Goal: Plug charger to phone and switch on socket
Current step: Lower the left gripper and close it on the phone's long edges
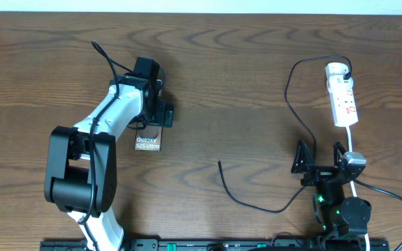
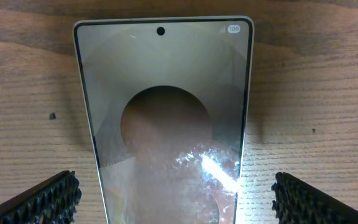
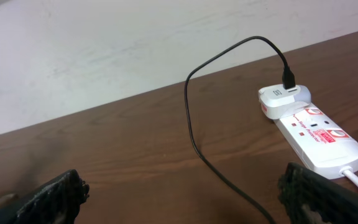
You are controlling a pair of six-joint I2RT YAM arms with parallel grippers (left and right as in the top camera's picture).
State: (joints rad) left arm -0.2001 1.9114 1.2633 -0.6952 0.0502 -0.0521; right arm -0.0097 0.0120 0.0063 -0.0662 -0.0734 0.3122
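- Two arms, each empty-handed: the left end effector is spread wide over the phone, and the right end effector is equally wide.
- Phone: flat on the desk, screen up.
- Socket: far right.
- Charger: plugged in at the socket's end, with its free tip mid-desk, well apart from the phone.

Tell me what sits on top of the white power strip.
A white charger adapter sits on the far end of the power strip, with the black cable plugged into it. The adapter hides the socket beneath it.
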